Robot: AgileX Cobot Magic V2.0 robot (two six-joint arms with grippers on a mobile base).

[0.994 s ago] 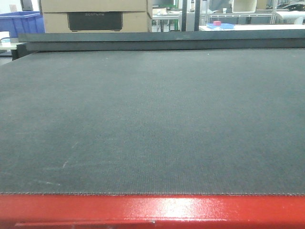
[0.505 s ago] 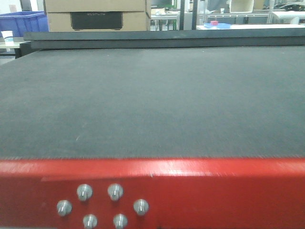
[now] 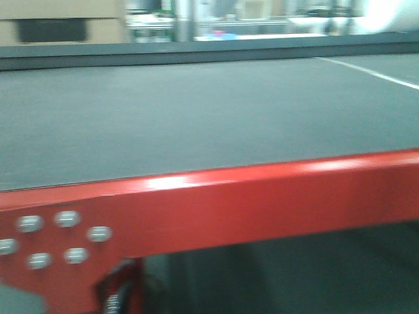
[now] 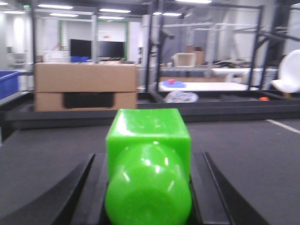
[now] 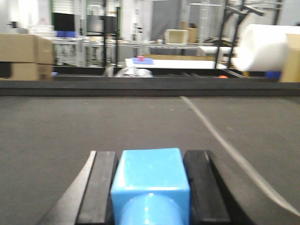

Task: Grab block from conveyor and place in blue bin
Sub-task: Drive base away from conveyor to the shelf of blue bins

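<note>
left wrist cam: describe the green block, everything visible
The green block is glossy bright green, plastic-looking: a cube with rounded edges at the far end, a rounded bulge nearer the camera, light glints on it. It sits centred between the dark fingers of the left gripper, touched on both sides. Its underside is hidden.

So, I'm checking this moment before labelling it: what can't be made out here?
- Front view: motion blur smears the conveyor; neither arm nor any block shows.
- Left wrist view: the green block is cut off by the bottom edge. The blue container is cropped at the left edge, so it cannot be confirmed as the bin.
- Right wrist view: the blue block is cut off by the bottom edge.
</note>
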